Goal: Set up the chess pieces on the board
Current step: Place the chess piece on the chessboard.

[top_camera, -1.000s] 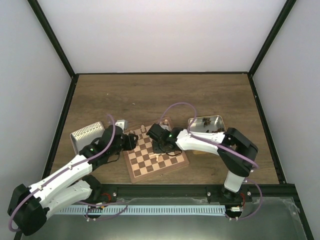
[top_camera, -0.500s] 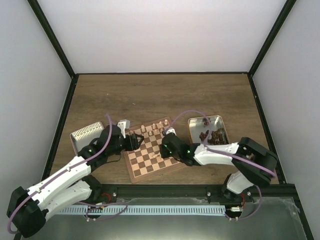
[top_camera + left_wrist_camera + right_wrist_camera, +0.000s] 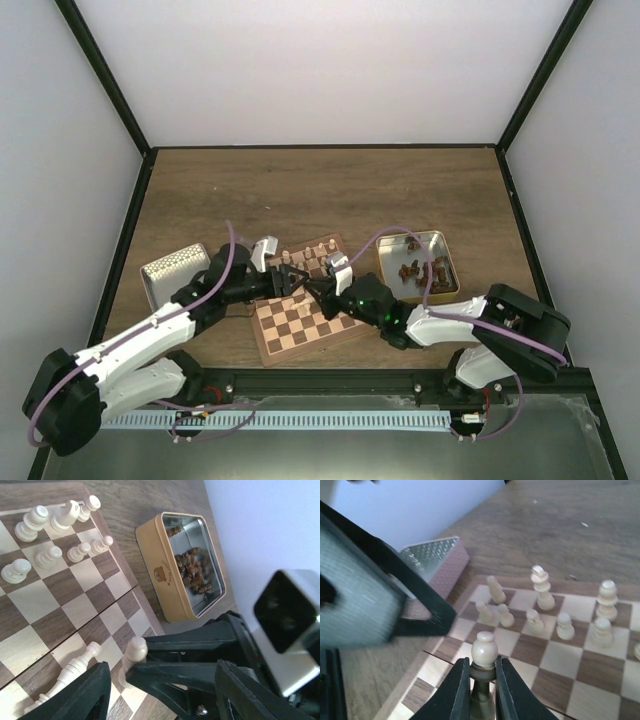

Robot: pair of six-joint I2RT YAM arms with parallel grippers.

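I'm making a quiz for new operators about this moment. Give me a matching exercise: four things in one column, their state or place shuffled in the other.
1 right claw
2 left claw
3 bear tin
4 silver tin

A holds dark brown pieces
B open, above the board
C shut on a cream pawn
D left of the board

Pairs: 1-C, 2-B, 3-A, 4-D

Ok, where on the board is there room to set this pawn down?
The board's rows by its near rim are bare. Crowded: the far rows, where cream pieces stand, and mid-board, where the left fingers and right fingers meet.
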